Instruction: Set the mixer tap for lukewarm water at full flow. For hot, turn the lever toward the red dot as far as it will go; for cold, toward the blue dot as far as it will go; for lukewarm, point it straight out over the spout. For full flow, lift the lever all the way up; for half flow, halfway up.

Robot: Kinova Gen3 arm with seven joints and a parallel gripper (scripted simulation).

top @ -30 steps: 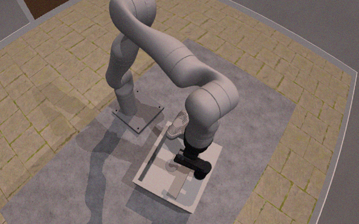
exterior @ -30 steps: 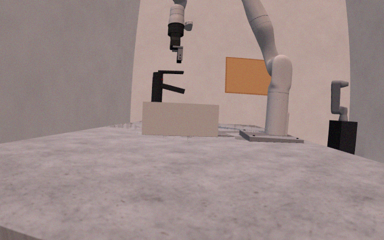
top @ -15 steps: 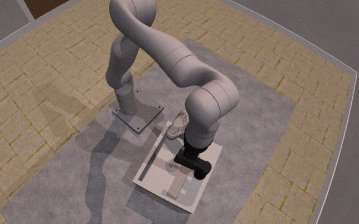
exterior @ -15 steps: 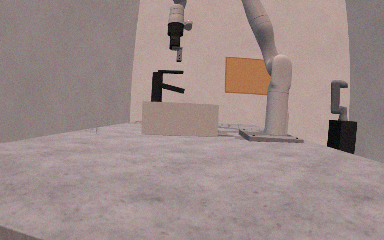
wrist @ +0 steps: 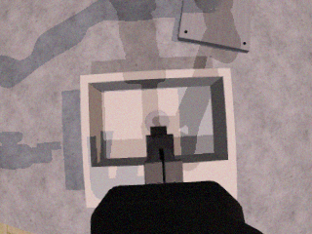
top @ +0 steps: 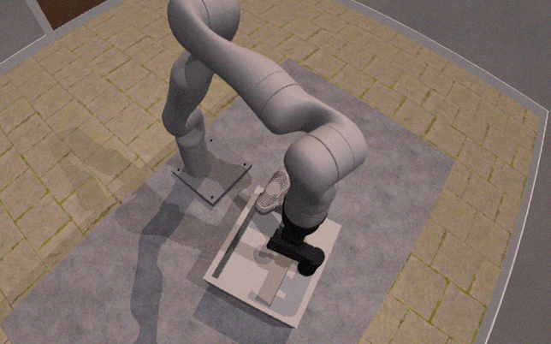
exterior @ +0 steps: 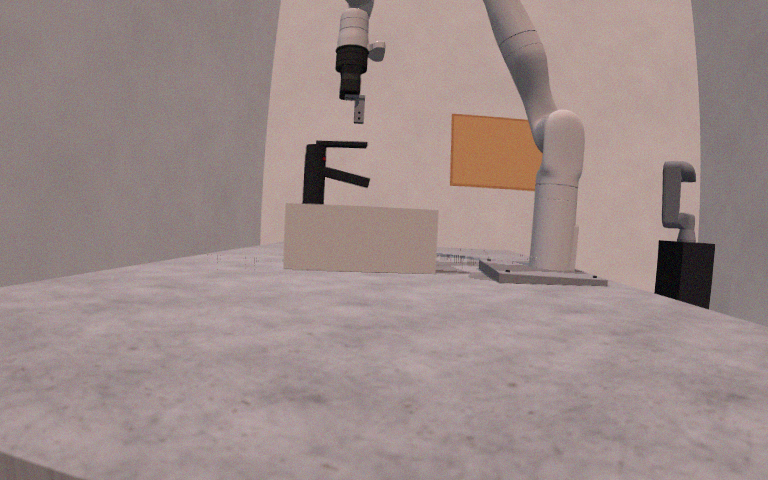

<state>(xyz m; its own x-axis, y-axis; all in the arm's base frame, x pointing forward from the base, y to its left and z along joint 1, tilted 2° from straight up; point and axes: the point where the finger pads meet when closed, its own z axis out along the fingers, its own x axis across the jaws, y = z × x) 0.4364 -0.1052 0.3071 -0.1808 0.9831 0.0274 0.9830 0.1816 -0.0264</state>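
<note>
My hand (top: 294,251) (exterior: 359,121) (wrist: 161,159) is clenched on nothing above the lever (exterior: 345,144) (wrist: 160,146). I expect a stiff, slick bar, best lifted from beneath its free end.

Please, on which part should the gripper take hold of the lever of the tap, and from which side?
Grip the lever near its free end, coming from above, one finger on each side. It is a slim, nearly level bar atop the tap, with open space above its end. The gripper is shut above it, so it should open first.
</note>
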